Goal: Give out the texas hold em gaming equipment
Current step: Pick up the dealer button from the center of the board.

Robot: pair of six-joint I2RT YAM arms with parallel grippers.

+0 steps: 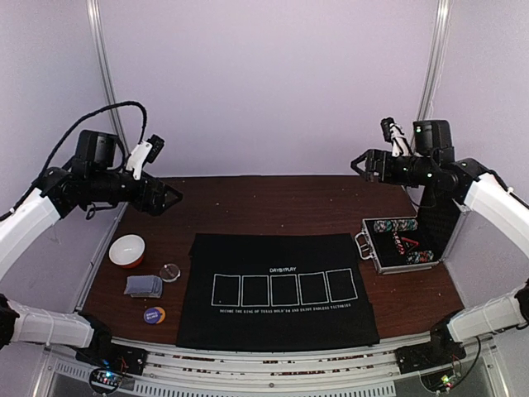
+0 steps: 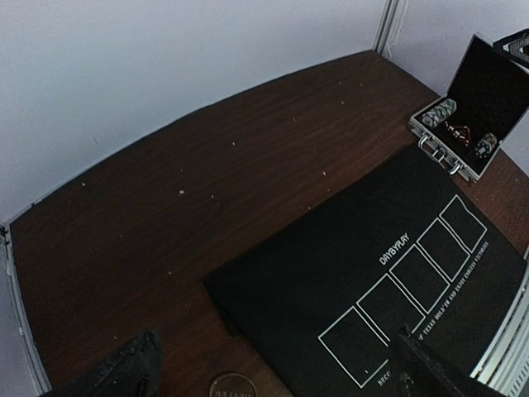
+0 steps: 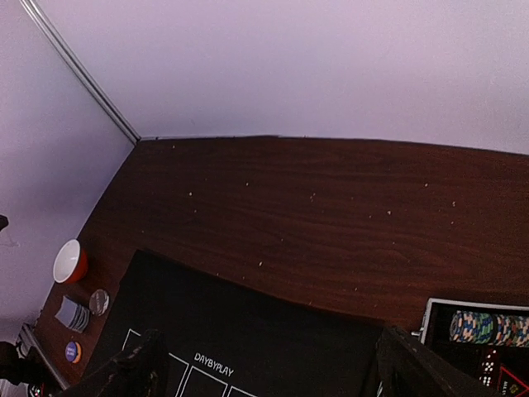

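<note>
1. Starting w/ nothing held: left gripper (image 1: 172,197) and right gripper (image 1: 359,164) hang high over the far table, jaws wide, both empty.
2. Cards (image 1: 143,285), clear disc (image 1: 169,272) and orange-purple disc (image 1: 154,314) lie near-left, just left of the mat (image 1: 277,248). Chips (image 1: 395,226) sit in the case (image 1: 409,265) at right.
3. Prob. first move: left arm down onto the cards. Come in vertical, pinch the stack's edges, and stay clear of the bowl (image 1: 126,250) just beyond.
4. Right arm: lift chips from above, avoiding the lid (image 1: 434,227).

The blue-grey-backed playing card deck (image 1: 143,285) lies flat on the left of the tabletop (image 1: 273,207). The clear round dealer disc (image 1: 170,272) lies just beside it, to its right. The orange-and-purple blind disc (image 1: 154,314) lies nearer the front edge. Rows of striped chips (image 1: 395,225) rest in the open silver metal case (image 1: 397,269).
</note>
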